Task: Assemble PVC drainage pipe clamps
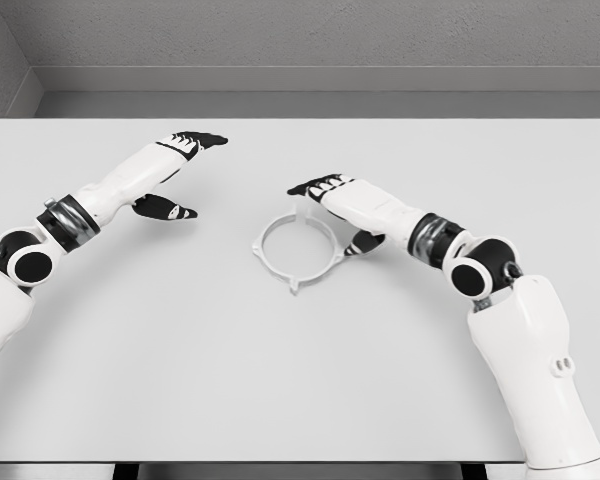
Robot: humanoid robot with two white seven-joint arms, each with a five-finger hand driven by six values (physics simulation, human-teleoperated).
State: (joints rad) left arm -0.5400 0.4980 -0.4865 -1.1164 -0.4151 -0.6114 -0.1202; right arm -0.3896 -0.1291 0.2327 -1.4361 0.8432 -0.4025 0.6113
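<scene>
matt white plastic clamp ring [298, 250], smooth matt table [180, 380]

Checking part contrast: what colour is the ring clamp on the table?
White, the ring clamp nearly matches the pale table; head view.

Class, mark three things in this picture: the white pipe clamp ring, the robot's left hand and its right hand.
pipe clamp ring [280, 262]: head view, on the ring's left band.
left hand [170, 170]: head view, on the middle of the hand.
right hand [345, 200]: head view, on the back of the hand.

I stand in a bare simulated test room: a plain white table [280, 400], grey walls [320, 35], nothing homely.
</scene>
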